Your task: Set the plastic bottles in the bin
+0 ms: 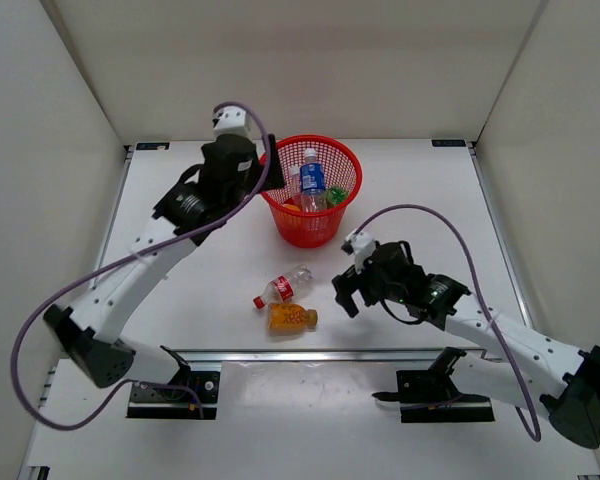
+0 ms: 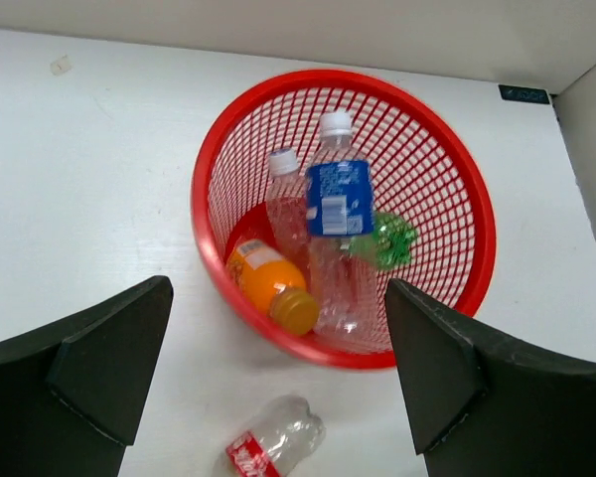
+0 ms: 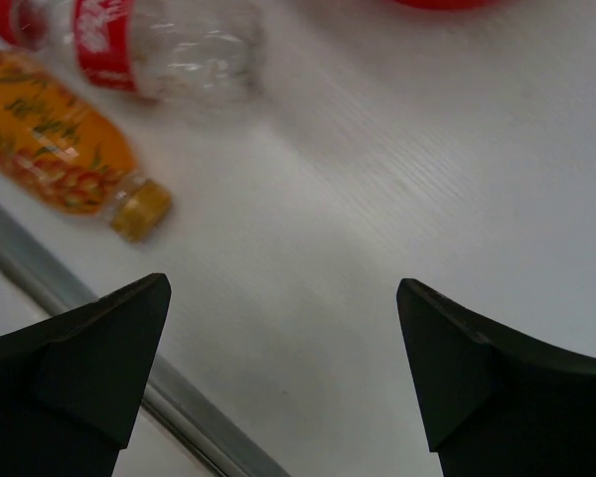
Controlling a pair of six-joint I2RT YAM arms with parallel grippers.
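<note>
Four of the six bottles already lie in the red mesh bin [image 2: 457, 189], which stands toward the far side of the table [image 1: 430, 200]. The blue-label bottle [image 2: 338, 199] leans upright-ish across the middle, with the plain clear bottle [image 2: 288, 214] just beside it. The orange bottle [image 2: 268, 283] lies on its side against the near wall, and the green bottle [image 2: 389, 238] is tucked low behind the blue-label one.

Two are left on the table, near each other and in front of the bin: the red-label bottle [image 1: 283, 287], lying on its side, and the second orange bottle [image 1: 292, 317] just nearer the arms.

The left gripper [image 2: 278, 298] hangs over the bin's near-left rim with its jaws spread wide and nothing between them (released, as far as its wrist view shows). The right gripper [image 3: 283, 283] is low over bare table just right of the two remaining bottles, also spread wide and empty; both bottles sit at the top left of its wrist view, outside the jaws.

By my reckoning the task is about two thirds done. What remains is two more pick-ups, and the right arm looks best placed for the next one.
</note>
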